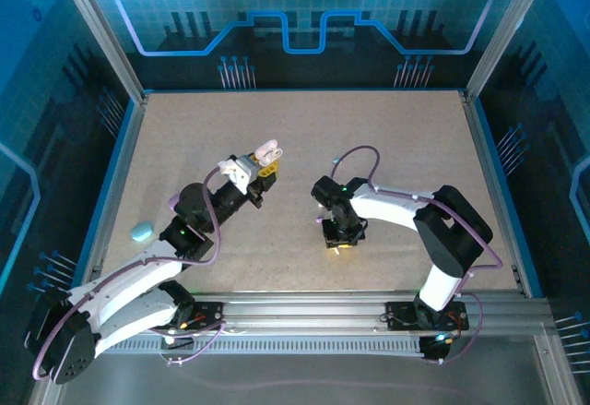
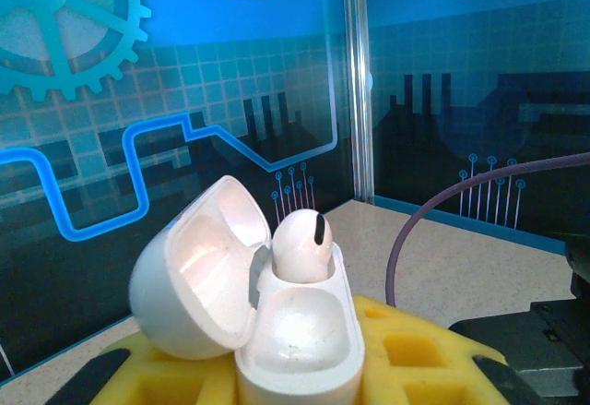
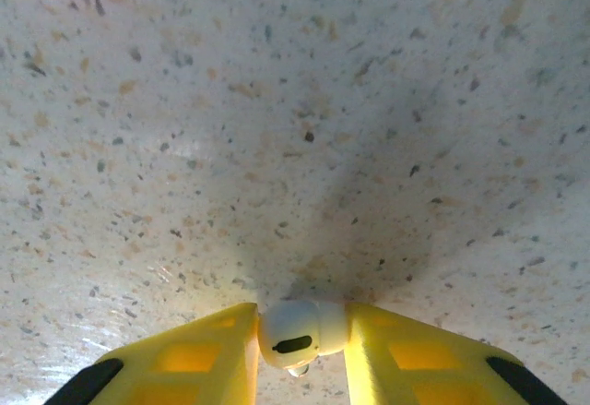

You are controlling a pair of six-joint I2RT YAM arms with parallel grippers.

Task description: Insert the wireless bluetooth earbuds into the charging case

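Above speckled tabletop [image 1: 396,147], a glossy white earbud [image 3: 300,329] is pinched by the right gripper [image 3: 300,354]; an open white case [image 2: 295,340] (ten o'clock) is clamped by the left gripper [image 1: 258,170].

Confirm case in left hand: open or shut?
Open. The lid is swung back off the case; one white earbud sits inside, the nearer well looks empty.

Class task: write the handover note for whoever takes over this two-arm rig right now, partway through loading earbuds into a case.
Left gripper: shut on the glossy white plastic charging case, lid open.
Right gripper: shut on a small white plastic earbud, pointing down at the speckled table.
Done: a second white earbud sits in one case slot.
Left: seat the held earbud in the empty slot.
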